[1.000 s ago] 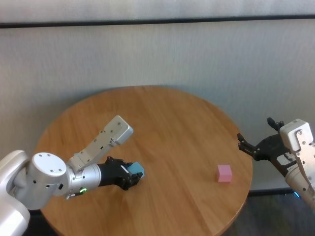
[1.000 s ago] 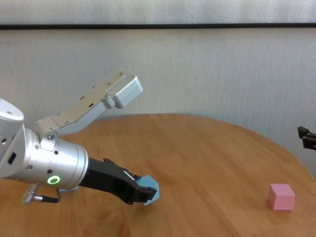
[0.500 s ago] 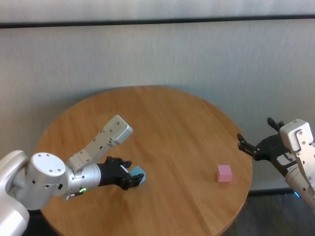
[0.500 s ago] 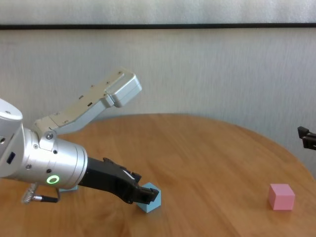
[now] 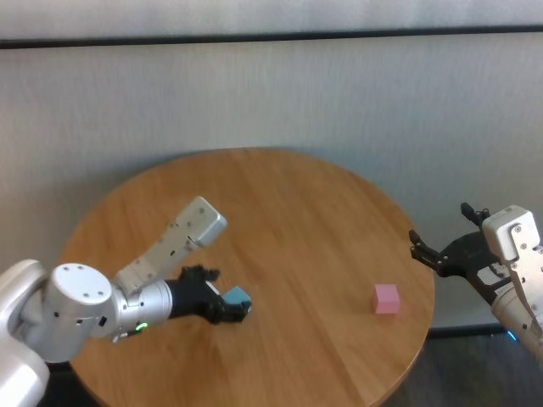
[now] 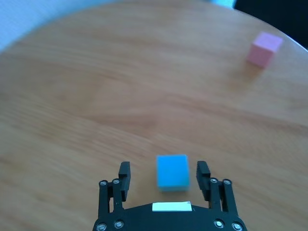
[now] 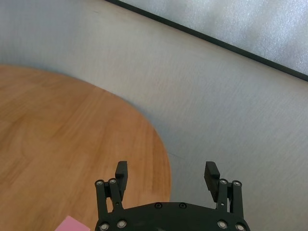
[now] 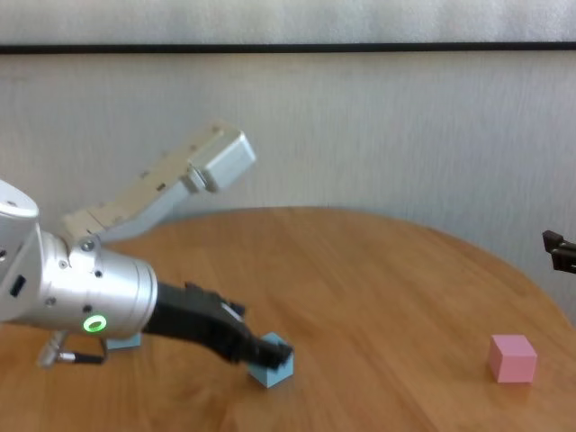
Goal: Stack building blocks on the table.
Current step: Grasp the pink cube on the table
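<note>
Light blue block (image 6: 173, 171) on table (image 6: 144, 86), untouched between spread left gripper (image 6: 163, 174) fingers.

The right tool (image 7: 166, 174), fingers spread, hangs over the table (image 7: 72, 125) edge, beside a pink block (image 7: 74, 224).

No readable text, labels or numbers anywhere.

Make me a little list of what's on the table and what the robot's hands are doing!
table: round, wood-grain
light blue block: on the table, between the open fingers of the left gripper
second light blue block: partly hidden behind the left arm
pink block: alone near the right edge
left gripper: low over the table, not clamping
right gripper: open, beyond the table edge
</note>
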